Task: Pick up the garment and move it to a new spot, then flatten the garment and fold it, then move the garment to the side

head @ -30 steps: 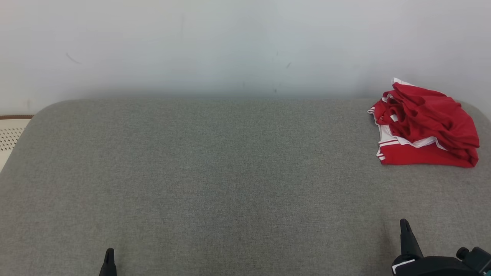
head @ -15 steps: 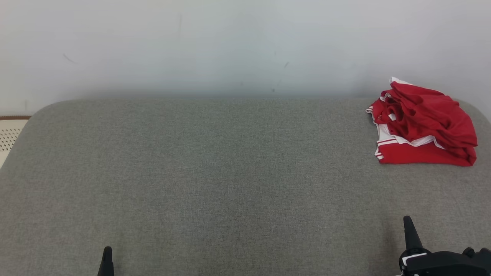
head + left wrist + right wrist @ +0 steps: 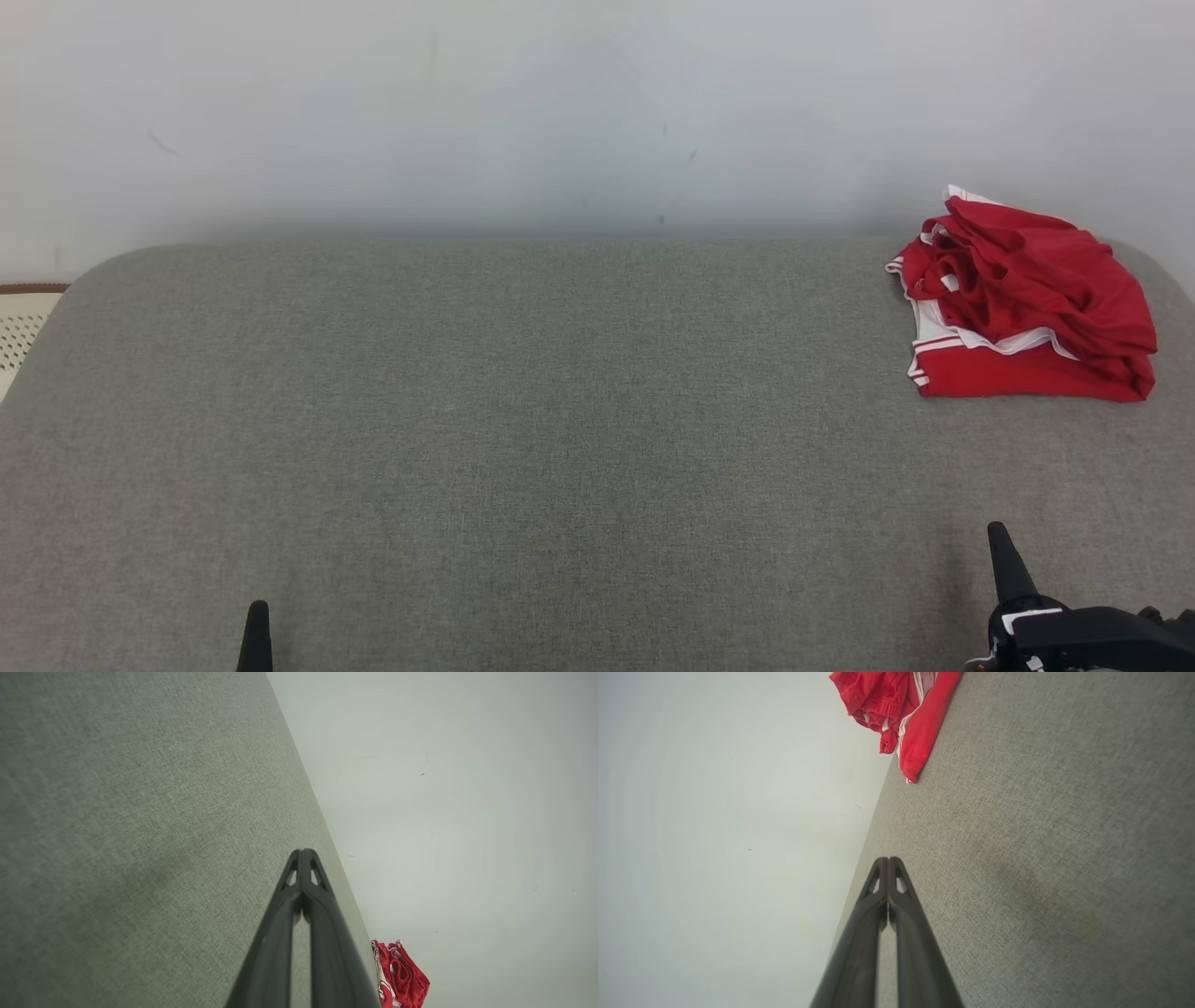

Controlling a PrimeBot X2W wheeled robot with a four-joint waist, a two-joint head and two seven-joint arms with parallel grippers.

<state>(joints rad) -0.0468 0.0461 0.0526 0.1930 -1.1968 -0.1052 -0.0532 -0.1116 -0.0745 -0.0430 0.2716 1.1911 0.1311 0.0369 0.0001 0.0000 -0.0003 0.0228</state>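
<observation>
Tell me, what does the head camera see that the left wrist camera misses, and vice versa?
Head view's extras: the right gripper at the lower right, a cream perforated object at the left edge, and both far corners of the grey padded surface. Left wrist view's extra: a close look along the left gripper, its fingers pressed together. Shared: the crumpled red garment at the surface's far right corner, the pale wall, the left gripper's tip.

You have bright, soft, even light throughout; the pale wall [image 3: 560, 112] dims in a band just above the grey fabric surface [image 3: 523, 420]; the garment [image 3: 1022, 299] shows crisp, saturated red folds; in both wrist views a faint shadow smudges the fabric, and corners darken slightly.
</observation>
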